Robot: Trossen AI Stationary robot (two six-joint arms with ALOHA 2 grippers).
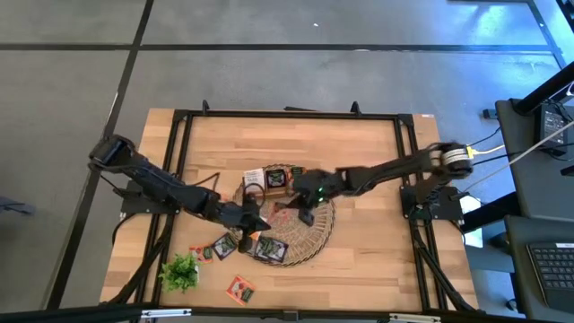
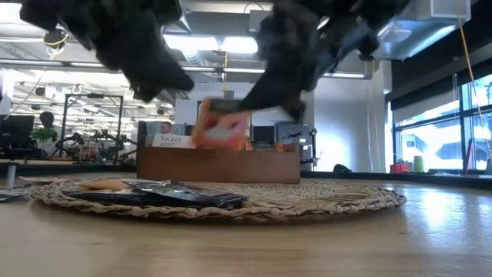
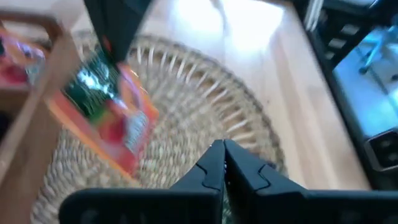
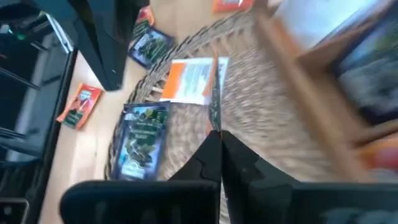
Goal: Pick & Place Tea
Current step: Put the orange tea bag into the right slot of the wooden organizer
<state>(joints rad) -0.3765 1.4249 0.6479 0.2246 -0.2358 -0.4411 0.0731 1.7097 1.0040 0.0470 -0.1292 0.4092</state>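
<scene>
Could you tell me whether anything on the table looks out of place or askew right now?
Mostly the tea sachets: several lie scattered off the wicker mat near the plant sprig, one alone by the front edge. The right tool holds one orange sachet tilted.

Two dark jointed arms, green indicator light and silver-yellow cabled joint on the right one.

Only one word can be read: "TAZO", printed in dark letters on a white sachet [image 2: 171, 141] that stands in the wooden tray [image 2: 219, 164], at the tray's left end in the low view. The printing on the orange sachet [image 2: 223, 127] above the tray, and on the other sachets lying on the wicker mat [image 2: 307, 201], is too blurred to make out.
</scene>
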